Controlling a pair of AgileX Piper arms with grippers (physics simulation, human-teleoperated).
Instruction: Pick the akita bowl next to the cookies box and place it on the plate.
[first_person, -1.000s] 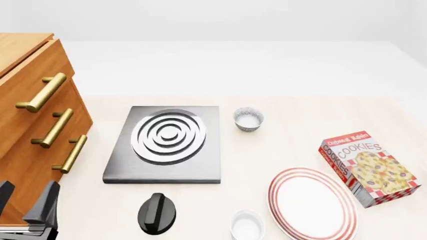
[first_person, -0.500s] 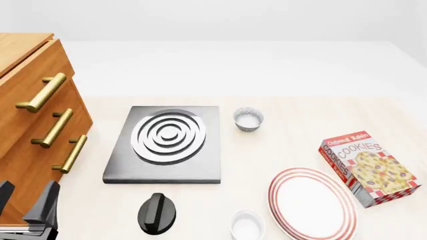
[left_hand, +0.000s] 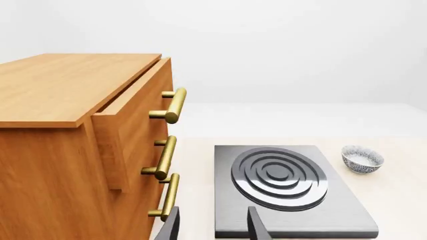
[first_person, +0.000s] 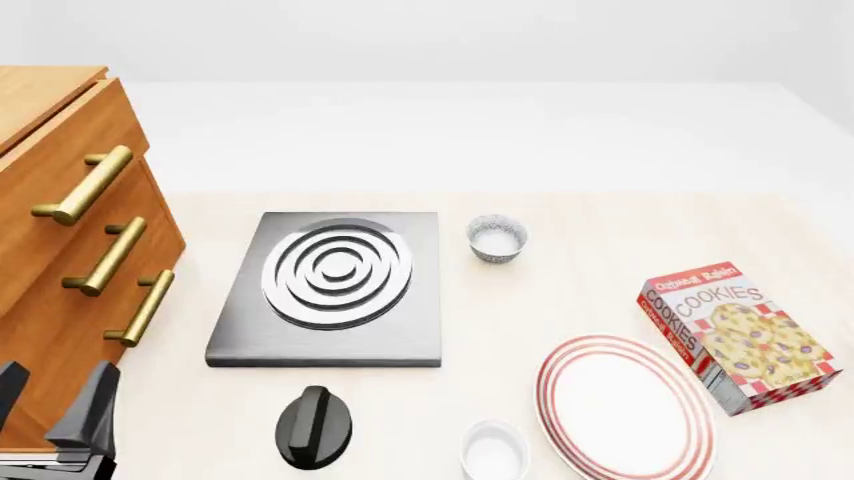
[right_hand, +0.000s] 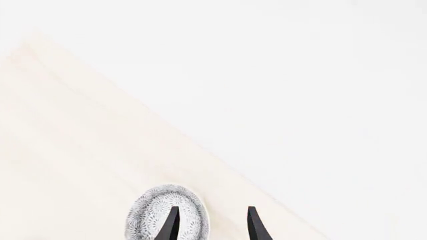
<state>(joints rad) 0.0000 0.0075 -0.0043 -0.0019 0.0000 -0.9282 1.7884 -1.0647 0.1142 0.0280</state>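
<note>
Locating the akita bowl (right_hand: 167, 212): it is seen only in the right wrist view, resting on the pale table (first_person: 587, 270) close to the table's edge; its grey-and-white speckled surface is partly covered by one dark finger.
Right gripper (right_hand: 210, 225): it is not caught by the front view; its fingers are spread, with bare table shown between them, and nothing is pinched. Whether the finger (right_hand: 171, 225) in front of the bowl touches it cannot be told.
Cookies box (first_person: 741, 335): it is laid on the table's right side in the front view, at 2 o'clock from the plate and just beside it.
Plate (first_person: 574, 362): the red-ringed plate is set near the front edge, with nothing carried on it.
White cup (first_person: 494, 450): it is placed at 8 o'clock from the plate, just beside the rim.
Twin bowl (first_person: 497, 238): a second speckled bowl is stood upright at 11 o'clock from the plate, well apart from it and just right of the stove plate.
Stove plate (first_person: 330, 290): a grey slab with concentric rings is laid mid-table.
Black knob (first_person: 316, 427): it is found at 6 o'clock from the stove plate.
Wooden cabinet (first_person: 60, 260): it is stood at 9 o'clock from the stove plate, with brass handles.
Left gripper (first_person: 54, 415): it is held low beside the cabinet, fingers spread and nothing held.
</note>
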